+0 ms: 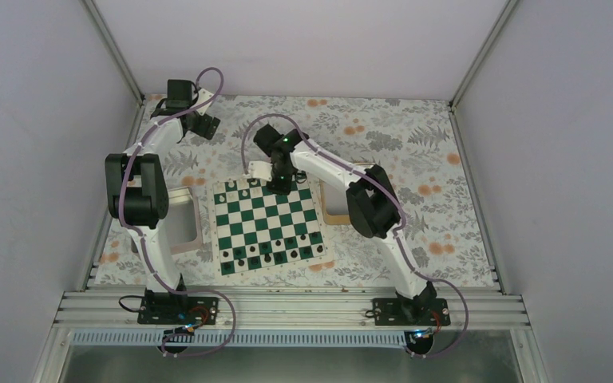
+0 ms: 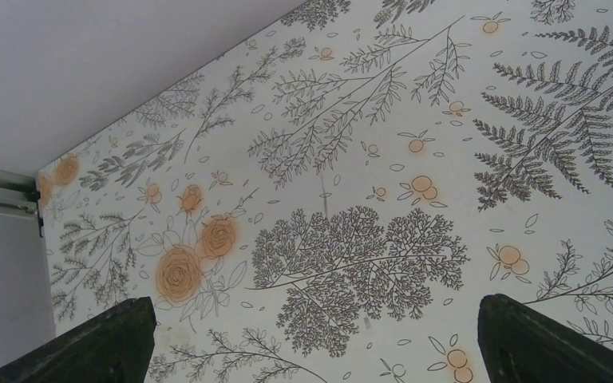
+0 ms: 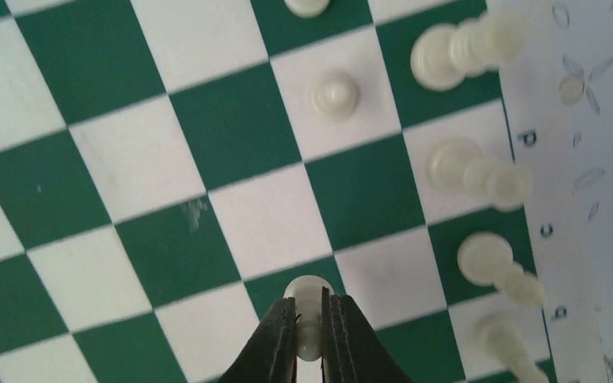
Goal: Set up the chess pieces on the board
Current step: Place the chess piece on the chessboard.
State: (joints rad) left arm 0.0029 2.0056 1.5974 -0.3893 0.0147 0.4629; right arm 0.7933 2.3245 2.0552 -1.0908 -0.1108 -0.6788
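The green and white board (image 1: 267,223) lies mid-table. My right gripper (image 1: 281,185) is over its far rows. In the right wrist view it (image 3: 310,307) is shut on a small white pawn (image 3: 309,297) above a green square of the board (image 3: 231,120). Another white pawn (image 3: 334,94) stands on a white square. Several white pieces (image 3: 483,255) stand along the board's edge row. White pieces (image 1: 249,183) also show along the far rows from above. My left gripper (image 1: 205,124) hangs over the far left of the table, open and empty; its fingertips (image 2: 104,343) are wide apart.
Dark pieces (image 1: 275,254) fill the board's near rows. A light tray (image 1: 182,233) lies left of the board under the left arm, and a tan tin (image 1: 334,209) lies right of it under the right arm. The floral tablecloth (image 2: 351,239) covers the table.
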